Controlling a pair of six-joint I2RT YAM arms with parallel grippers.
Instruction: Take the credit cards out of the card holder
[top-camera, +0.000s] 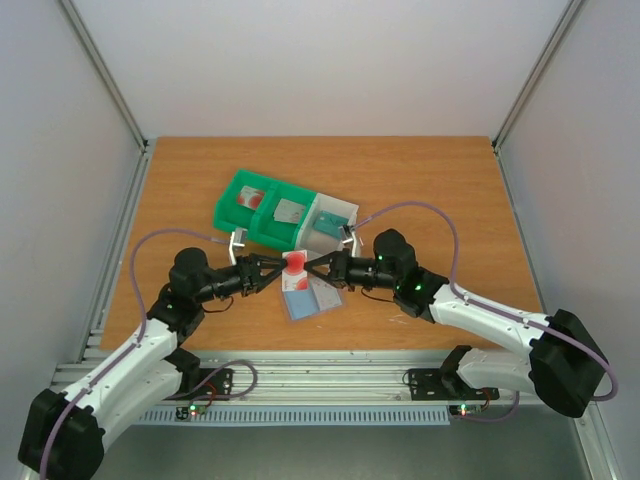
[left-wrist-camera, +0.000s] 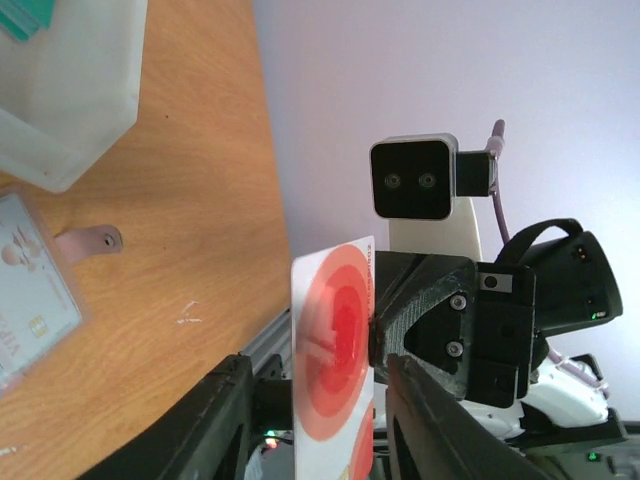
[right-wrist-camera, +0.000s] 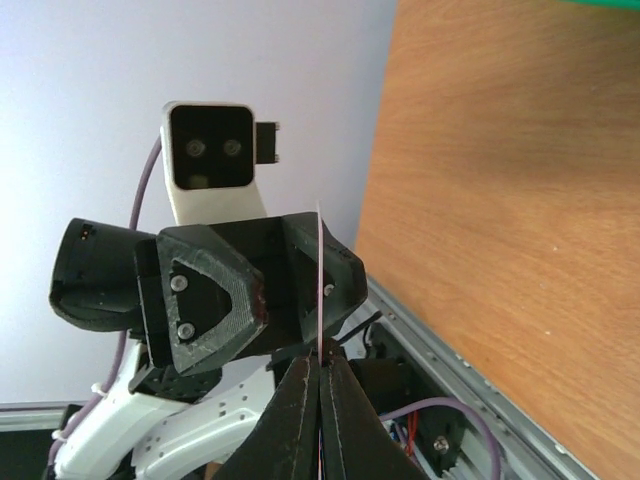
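Nearest, just past the arm bases at 6 o'clock, the slate-blue card holder (top-camera: 312, 300) lies open and flat on the counter (top-camera: 430, 190), its two halves side by side. It sits right below the spot where the two arms meet. Over it the arms come in head-on, the left from 9 o'clock and the right from 3 o'clock. The right tool (top-camera: 312, 266) has its fingers pressed together on a white credit card (top-camera: 297, 262) with red rings, pinching it upright and clear of the holder. The left tool (top-camera: 282, 270) is spread, with one finger on each side of that card. The left wrist view shows a gap at one finger, and contact at the other cannot be told. Each wrist camera sees mostly the opposite tool, which blocks much of what lies beyond. Farther off, toward 12 o'clock and just beyond the tools, stands the green-and-white tray (top-camera: 268, 234). A red-patched card (top-camera: 250, 197) lies in its left compartment and a grey card (top-camera: 290, 211) in the middle one. A purple cable (top-camera: 420, 208) arches over the counter at 2 o'clock.
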